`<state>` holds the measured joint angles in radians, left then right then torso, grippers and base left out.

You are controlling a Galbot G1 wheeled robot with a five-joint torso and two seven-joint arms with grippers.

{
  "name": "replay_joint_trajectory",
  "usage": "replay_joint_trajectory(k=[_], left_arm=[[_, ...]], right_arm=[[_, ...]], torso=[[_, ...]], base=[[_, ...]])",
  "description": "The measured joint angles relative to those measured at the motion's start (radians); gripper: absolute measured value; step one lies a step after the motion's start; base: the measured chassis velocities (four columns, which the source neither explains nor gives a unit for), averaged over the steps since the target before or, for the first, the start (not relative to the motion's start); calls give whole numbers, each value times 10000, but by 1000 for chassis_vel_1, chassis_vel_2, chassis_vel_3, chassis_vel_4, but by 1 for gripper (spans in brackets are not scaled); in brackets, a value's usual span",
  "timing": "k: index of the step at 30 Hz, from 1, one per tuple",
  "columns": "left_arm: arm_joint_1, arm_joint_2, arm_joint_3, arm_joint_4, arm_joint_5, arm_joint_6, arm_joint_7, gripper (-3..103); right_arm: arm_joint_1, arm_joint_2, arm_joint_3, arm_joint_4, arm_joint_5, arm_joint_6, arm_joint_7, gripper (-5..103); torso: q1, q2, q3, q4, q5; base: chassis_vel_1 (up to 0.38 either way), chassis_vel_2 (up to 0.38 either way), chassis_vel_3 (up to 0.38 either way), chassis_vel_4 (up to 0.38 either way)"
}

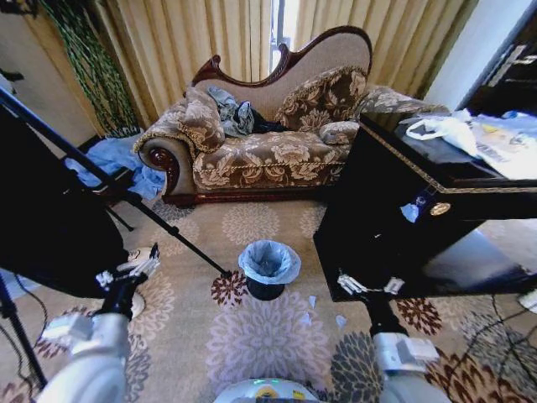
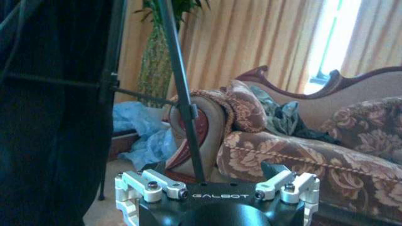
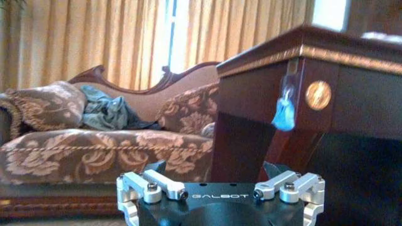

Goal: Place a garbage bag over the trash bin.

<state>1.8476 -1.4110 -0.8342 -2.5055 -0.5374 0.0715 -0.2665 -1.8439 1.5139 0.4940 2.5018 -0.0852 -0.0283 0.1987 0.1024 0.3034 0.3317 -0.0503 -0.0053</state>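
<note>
Head view: bin [image 1: 267, 288] is standing on the carpet [image 1: 268, 340], bag [image 1: 268, 261] lining its rim. Tripod leg [image 1: 180, 243] is slanting close by; dark worktop [image 1: 394, 218] is crowding the other side. Left claw [image 1: 138, 267] and right claw [image 1: 367, 286] are hanging open, empty.

You're getting daylight through the window [image 1: 279, 25] behind the sofa [image 1: 260, 151], blown out white in both wrist views. The dark bench [image 1: 403, 210] glares on top, and head-view edges bow like fisheye.

One trash bin [image 1: 267, 288], one garbage bag [image 1: 268, 262], one sofa [image 1: 260, 151], two grippers.
</note>
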Motion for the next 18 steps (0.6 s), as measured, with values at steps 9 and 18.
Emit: replay_joint_trajectory(k=[9,18], left_arm=[[630,-826,402,7,1387,-559,1203,100],[645,-754,280,31,1474,-568,1376,100]], right_arm=[[-689,147,-648,89,-155,-8,-294,100],[-687,97,-707,32,-81,-45,-335,100]], torso=[[0,-1,0,-1,5],[0,-3,1,-1,4]], base=[[0,0,0,0],[0,0,0,0]])
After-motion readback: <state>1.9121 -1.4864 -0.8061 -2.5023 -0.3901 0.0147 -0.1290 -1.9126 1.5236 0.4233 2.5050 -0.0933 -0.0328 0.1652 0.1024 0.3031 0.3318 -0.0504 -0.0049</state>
